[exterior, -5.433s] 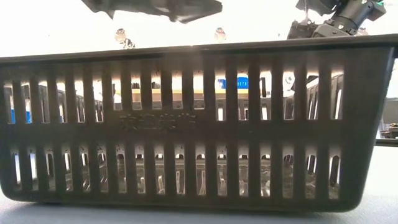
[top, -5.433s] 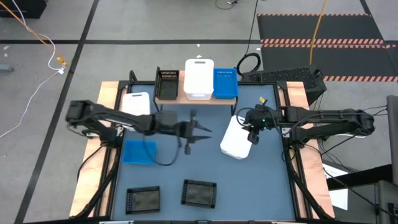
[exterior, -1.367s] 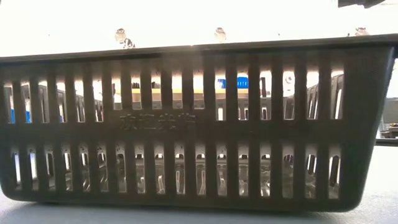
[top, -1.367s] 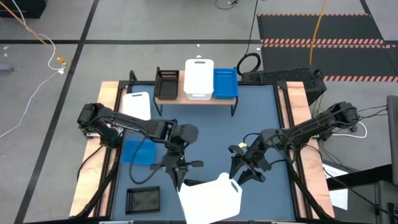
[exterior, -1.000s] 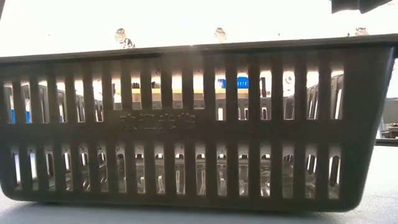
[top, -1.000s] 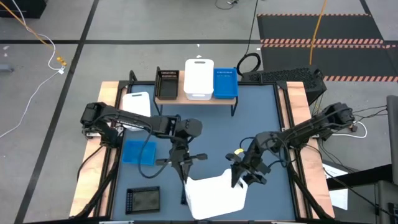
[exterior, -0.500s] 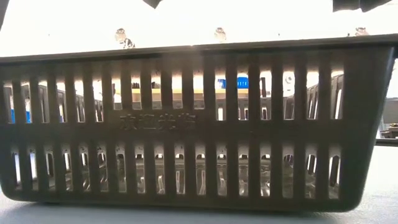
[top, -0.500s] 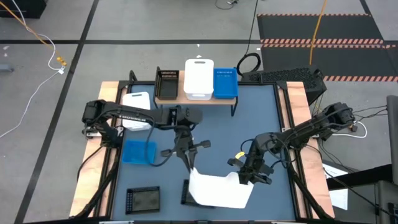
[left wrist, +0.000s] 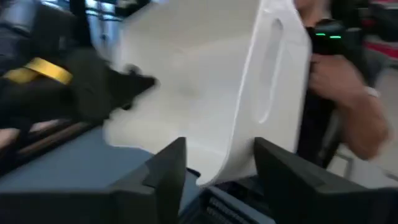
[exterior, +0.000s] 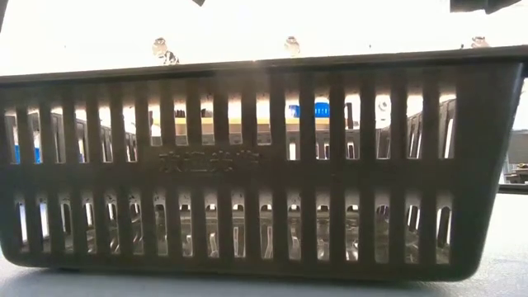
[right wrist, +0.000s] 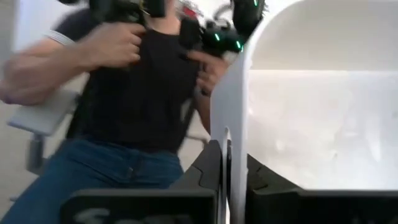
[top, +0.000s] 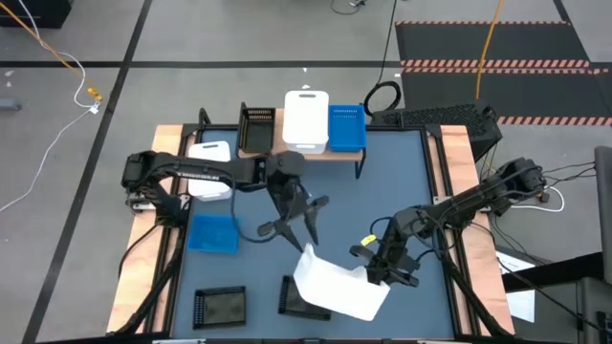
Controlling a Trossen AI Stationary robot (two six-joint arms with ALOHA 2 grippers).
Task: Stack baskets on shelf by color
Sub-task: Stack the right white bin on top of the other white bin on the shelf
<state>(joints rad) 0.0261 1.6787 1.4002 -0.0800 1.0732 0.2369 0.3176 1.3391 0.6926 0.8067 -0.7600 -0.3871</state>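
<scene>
One smooth white basket [top: 337, 287], tilted, is held in the air above a slatted black basket [top: 298, 296] at the worktop's [top: 402, 182] near middle. Right tool [top: 375, 270] clamped on its thin wall. Left tool [top: 292, 222] just beyond, fingers apart, empty. Wooden shelf [top: 301, 150] carries black, white, blue baskets.

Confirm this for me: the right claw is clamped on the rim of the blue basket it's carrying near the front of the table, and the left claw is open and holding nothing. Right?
Not quite. The basket clamped in the right claw is white, not blue; the high view and the right wrist view show its white rim between the fingers. The rest holds: it is near the table's front, and the left claw is open, holding nothing.
</scene>
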